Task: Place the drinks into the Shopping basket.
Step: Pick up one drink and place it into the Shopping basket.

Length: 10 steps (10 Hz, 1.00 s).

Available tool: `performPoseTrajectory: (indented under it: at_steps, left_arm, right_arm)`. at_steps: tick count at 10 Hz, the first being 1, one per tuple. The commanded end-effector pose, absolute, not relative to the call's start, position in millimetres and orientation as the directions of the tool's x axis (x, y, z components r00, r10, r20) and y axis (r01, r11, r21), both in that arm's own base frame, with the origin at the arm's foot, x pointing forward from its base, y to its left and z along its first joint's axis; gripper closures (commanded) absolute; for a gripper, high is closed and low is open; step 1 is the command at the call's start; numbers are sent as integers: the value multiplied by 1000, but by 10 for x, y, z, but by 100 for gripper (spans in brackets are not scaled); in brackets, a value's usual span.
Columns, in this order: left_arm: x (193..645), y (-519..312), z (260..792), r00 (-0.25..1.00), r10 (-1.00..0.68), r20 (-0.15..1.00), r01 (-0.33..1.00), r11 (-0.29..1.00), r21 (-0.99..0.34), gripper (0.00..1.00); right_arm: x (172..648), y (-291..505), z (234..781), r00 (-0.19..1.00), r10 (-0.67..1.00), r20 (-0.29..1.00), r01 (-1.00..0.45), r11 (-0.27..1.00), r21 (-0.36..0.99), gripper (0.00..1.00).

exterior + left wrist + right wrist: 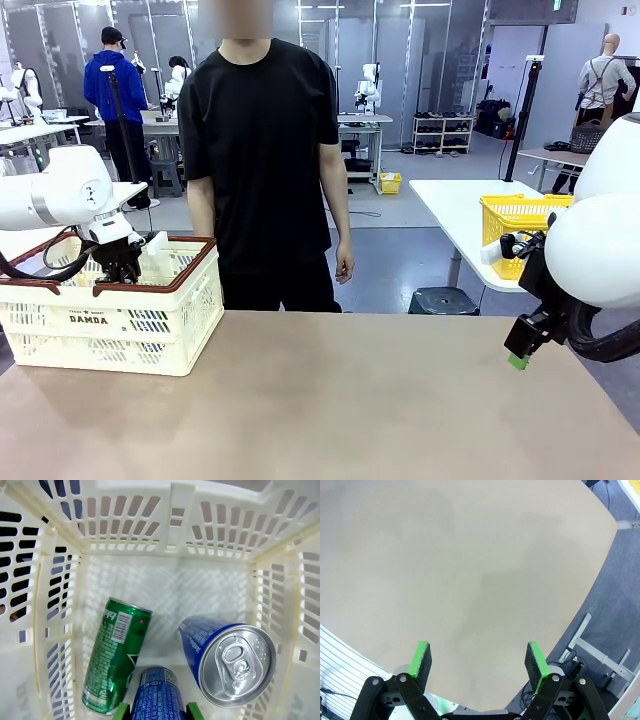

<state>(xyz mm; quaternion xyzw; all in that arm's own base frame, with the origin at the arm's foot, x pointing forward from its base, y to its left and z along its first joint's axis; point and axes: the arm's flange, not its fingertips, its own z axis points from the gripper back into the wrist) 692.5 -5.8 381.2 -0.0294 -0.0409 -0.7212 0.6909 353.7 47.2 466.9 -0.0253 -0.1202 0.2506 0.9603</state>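
The cream Shopping basket (120,325) stands at the table's left. My left gripper (120,268) reaches down into it, its fingertips hidden behind the brown rim. In the left wrist view, my left gripper (157,711) is shut on a blue can (157,692) held between its green pads (121,711), just above the basket floor (165,595). A green can (112,662) lies to its left. Another blue can (227,662) with a silver top leans to its right. My right gripper (520,348) hangs open over the table's right edge, and nothing is between its pads (422,660).
A person in a black shirt (265,150) stands at the far side behind the basket, arms down. A yellow mesh basket (520,225) sits on another table at the right. The brown tabletop (350,400) stretches bare from the basket to the right gripper.
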Motion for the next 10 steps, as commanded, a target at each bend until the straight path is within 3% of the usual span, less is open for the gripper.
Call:
performPoseTrajectory:
  at_steps: [1,5,6,7,8,9,10]
  left_arm:
    - [6909,-57,3593,-70,-994,87,998,-70,11,42]
    - [6944,-128,3631,-114,-993,44,993,-114,-16,42]
    - [6930,-114,3671,-111,-991,75,994,-112,-6,22]
    - [6901,-88,3728,-106,-991,81,994,-106,9,22]
    - [6875,-65,3764,-97,-992,83,995,-96,13,2]
    - [6857,-46,3805,-90,-992,92,996,-88,28,20]
    - [6834,-28,3861,-83,-992,93,996,-79,42,9]
  right_arm:
    - [3531,474,4669,845,489,216,-477,872,-107,6]
    - [3531,474,4669,845,489,216,-477,872,-107,6]
    - [3531,474,4669,845,489,216,-477,872,-107,6]
    - [3531,474,4669,845,489,216,-477,872,-107,6]
    - [3531,474,4669,845,489,216,-477,872,-107,6]
    - [3531,474,4669,845,489,216,-477,872,-107,6]
    - [3531,474,4669,845,489,216,-477,872,-107,6]
